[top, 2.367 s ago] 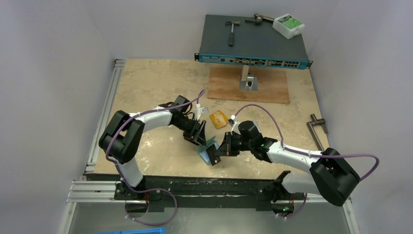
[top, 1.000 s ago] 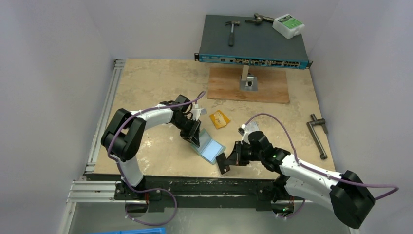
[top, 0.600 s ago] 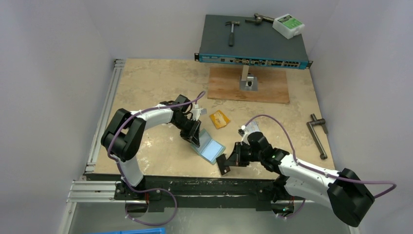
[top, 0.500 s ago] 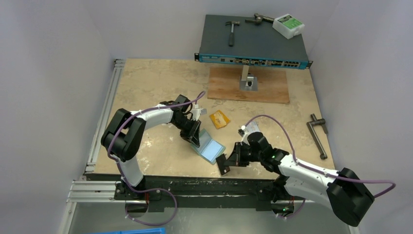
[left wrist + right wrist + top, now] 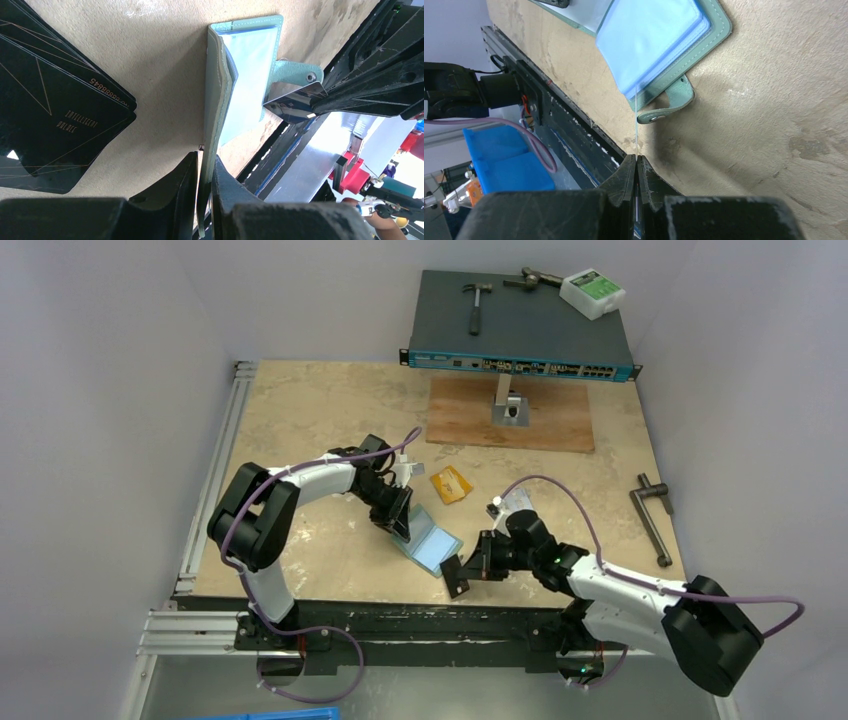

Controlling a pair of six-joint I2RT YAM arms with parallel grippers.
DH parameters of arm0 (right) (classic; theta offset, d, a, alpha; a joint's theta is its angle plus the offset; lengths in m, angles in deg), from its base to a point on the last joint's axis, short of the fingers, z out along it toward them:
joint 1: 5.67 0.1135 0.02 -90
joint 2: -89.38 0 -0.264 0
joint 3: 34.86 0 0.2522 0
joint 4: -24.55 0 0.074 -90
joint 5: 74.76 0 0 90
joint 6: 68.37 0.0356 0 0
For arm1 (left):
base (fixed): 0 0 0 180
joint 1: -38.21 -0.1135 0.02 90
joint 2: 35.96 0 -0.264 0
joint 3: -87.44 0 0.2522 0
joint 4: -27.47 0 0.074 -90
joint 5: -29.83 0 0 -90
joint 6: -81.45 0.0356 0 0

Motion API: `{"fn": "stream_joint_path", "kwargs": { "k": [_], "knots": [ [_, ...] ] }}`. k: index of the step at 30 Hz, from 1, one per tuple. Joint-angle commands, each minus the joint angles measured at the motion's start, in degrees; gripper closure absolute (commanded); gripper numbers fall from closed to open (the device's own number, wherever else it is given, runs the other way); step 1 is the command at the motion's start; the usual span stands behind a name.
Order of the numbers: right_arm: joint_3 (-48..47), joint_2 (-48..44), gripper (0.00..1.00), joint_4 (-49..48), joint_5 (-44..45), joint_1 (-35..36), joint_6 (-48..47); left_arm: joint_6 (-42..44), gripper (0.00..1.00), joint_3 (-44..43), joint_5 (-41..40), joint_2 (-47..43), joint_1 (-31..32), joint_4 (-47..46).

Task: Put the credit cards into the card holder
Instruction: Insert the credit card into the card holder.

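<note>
Two arms work over a beige, stone-patterned table (image 5: 300,410) inside a plain, pale-walled enclosure. Aluminium rails (image 5: 215,470) run along its left and near edges. At the far edge sits a network switch (image 5: 520,325) carrying a hammer (image 5: 476,302) and a white box with a green label (image 5: 592,292). In front of it lies a wooden board (image 5: 560,425) with a small metal stand (image 5: 509,405). A metal handle (image 5: 653,512) lies near the right edge.

Task item: the card holder (image 5: 432,545) lies open on the table near front centre, pale blue lining up. The left tool (image 5: 402,526) has its jaws narrow, pinching one teal flap, which stands upright in the left wrist view. The right tool (image 5: 453,576) is closed on a black card (image 5: 294,96), seen edge-on from the right wrist. The card's far edge sits at the holder's snap-tab side; cannot tell whether it has entered a pocket. An orange card (image 5: 450,484) lies flat just beyond the holder. Two black cards (image 5: 50,95) lie beside the left tool.

Versus 2.4 s ago: the holder was then raised and folded between both tools. It is now spread on the table, and the right tool sits nearer the front rail. Over the last half second only the right arm's rear links shift slightly leftward; the left arm is unchanged.
</note>
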Motion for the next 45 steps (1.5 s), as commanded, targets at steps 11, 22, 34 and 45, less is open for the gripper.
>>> {"fn": "stream_joint_path", "kwargs": {
  "k": [11, 22, 34, 45],
  "knots": [
    [1.00, 1.34, 1.00, -4.24, -1.46, -0.16, 0.72, 0.71, 0.85, -1.69, 1.23, -0.37, -0.29, -0.23],
    [1.17, 3.60, 1.00, -6.72, -1.77, -0.16, 1.05, 0.80, 0.81, -1.83, 1.22, -0.31, -0.29, 0.01],
    [0.95, 5.48, 1.00, -10.33, -0.85, -0.15, 2.13, 0.97, 0.74, -1.87, 1.34, -0.11, -0.26, 0.29],
    [-2.46, 10.26, 1.00, -15.27, -0.98, -0.36, 1.67, 1.15, 0.68, -2.04, 2.49, 0.59, -0.31, 0.51]
  ]
}}
